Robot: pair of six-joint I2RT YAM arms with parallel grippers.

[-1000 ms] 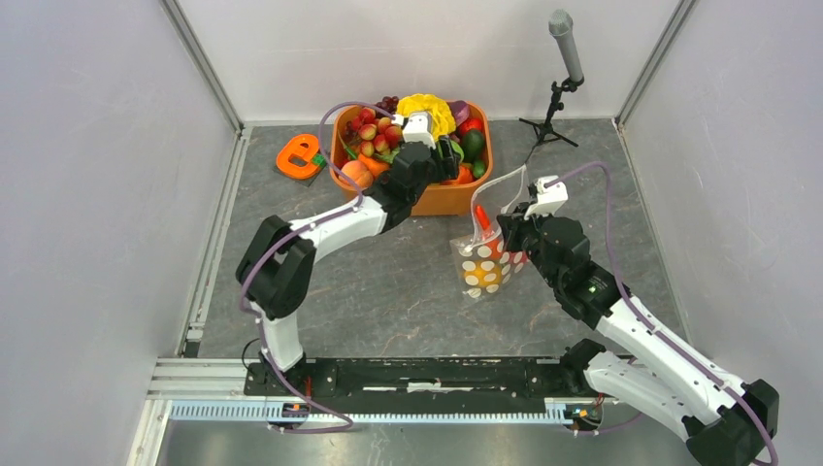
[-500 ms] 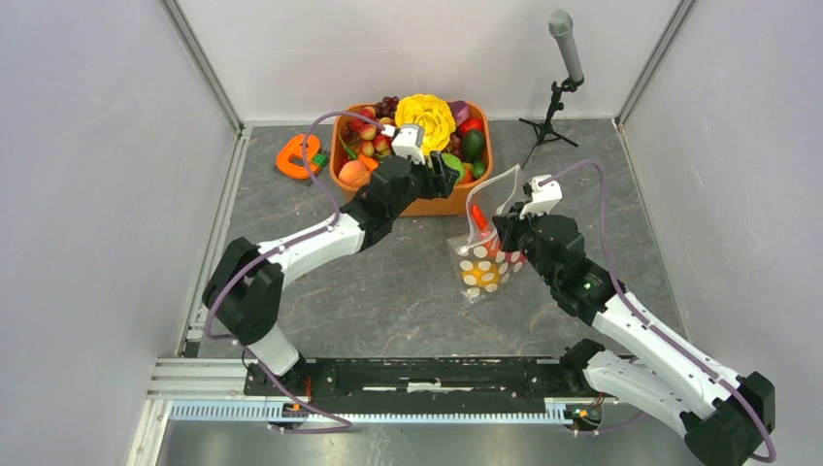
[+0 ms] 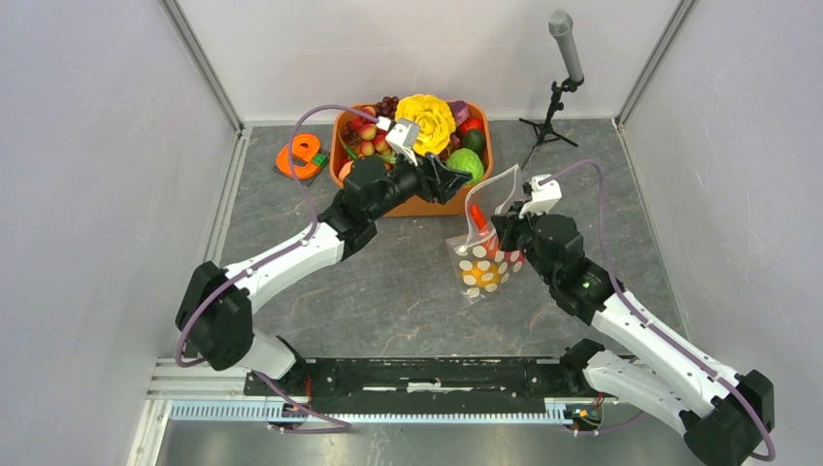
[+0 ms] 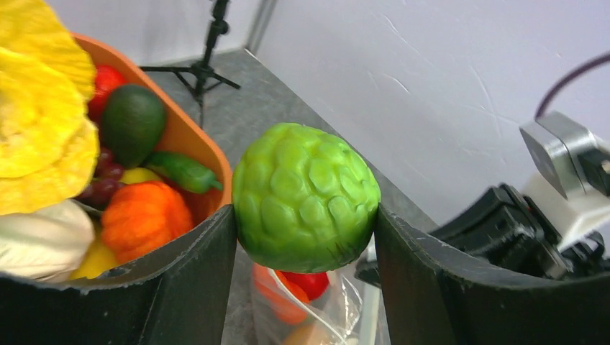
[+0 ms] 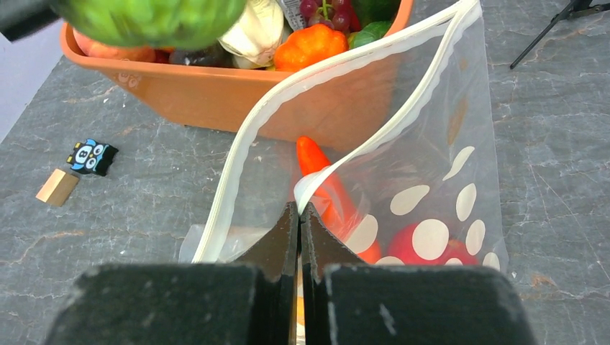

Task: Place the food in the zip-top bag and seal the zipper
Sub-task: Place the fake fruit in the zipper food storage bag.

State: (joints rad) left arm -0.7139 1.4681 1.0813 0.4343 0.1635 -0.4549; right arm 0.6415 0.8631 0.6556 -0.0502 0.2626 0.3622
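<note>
**Hands, two.** My left hand is closed on one green bumpy fruit, a finger against each side. It holds the fruit in the air over the right end of the orange tub, near the bag's mouth. My right hand is pressed together, pinching the near lip of the zip-top bag and holding it upright on the counter.

**Zip-top bag, one.** Clear with white polka dots, standing just in front of the tub's right end, mouth gaping. Zipper: one whitish strip, unsealed, its two halves bowed apart. I count three pieces of food inside: one orange carrot, one red piece and one yellow-orange piece at the bottom.

**Orange tub, one.** Heaped, with pieces too overlapped to count in full. Those I can tell:
- one yellow frilly head
- one avocado
- one green pod
- one small orange pumpkin
- one white garlic bulb
- one bunch of dark grapes

**Loose on the counter.**
- one flat orange toy, left of the tub
- one small black tile with a cartoon face
- one tan block beside the tile
- one microphone on a tripod, far right

**Changed in the last second.** My left hand was low over the middle of the tub. It is now raised and swung right, and my left elbow has swung out left. The bag and my right hand have barely shifted.

**Writing.** There is a pressed mark on the tub's front wall and print on the black tile. I can read neither.
</note>
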